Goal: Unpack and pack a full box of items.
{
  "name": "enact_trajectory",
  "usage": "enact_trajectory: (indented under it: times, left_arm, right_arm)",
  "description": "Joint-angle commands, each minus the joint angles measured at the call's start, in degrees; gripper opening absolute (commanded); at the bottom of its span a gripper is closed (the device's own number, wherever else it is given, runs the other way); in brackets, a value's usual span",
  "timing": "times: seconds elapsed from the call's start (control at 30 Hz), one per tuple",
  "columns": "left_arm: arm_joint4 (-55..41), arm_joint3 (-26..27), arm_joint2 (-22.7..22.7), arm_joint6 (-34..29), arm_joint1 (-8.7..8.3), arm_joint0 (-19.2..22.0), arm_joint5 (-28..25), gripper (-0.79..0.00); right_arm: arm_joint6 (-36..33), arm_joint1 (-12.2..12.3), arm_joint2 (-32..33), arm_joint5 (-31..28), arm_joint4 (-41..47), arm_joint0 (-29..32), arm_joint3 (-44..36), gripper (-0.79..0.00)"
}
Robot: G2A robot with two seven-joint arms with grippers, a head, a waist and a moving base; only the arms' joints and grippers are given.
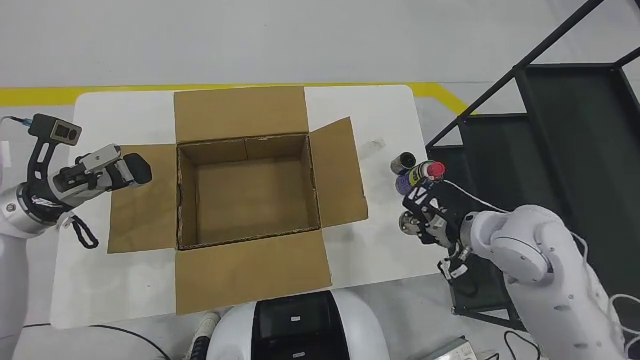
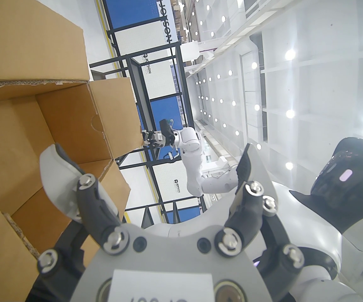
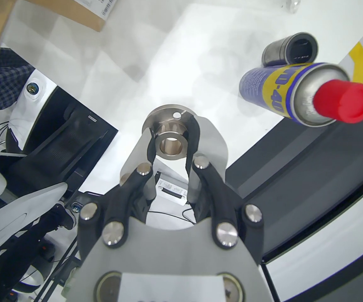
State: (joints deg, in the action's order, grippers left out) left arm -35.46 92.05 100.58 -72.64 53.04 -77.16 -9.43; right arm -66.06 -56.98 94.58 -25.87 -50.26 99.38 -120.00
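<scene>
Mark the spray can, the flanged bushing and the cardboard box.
spray can point(image 3: 272, 91): right wrist view, on its blue and yellow side.
flanged bushing point(image 3: 162, 117): right wrist view, on its flange.
cardboard box point(image 1: 255, 200): top view, on its bare inner floor.

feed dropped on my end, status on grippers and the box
Left gripper open, empty, over the box flap. Right gripper shut on metal bushing near the spray can. Box interior empty, nothing blocking it.

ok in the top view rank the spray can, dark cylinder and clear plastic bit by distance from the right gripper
1. spray can, upright, closest to the right gripper.
2. dark cylinder, just past the can.
3. clear plastic bit, farthest, nearer the box.
</scene>
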Motion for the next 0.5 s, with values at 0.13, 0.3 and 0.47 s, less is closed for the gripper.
enact_trajectory:
  times: [0.13,0.3,0.47]
  left_arm:
    - [0.0,0.0,0.0,0.0,0.0,0.0,0.0,0.0]
    - [0.0,0.0,0.0,0.0,0.0,0.0,0.0,0.0]
    - [0.0,0.0,0.0,0.0,0.0,0.0,0.0,0.0]
  right_arm:
    - [5.1,-0.3,-5.5,2.7,-5.8,-1.3,6.9,-0.785]
    - [7.6,-0.6,-9.6,5.2,-8.4,-3.1,11.7,-0.785]
    - [7.3,-0.9,-13.1,8.9,-13.3,-5.8,15.3,-0.785]
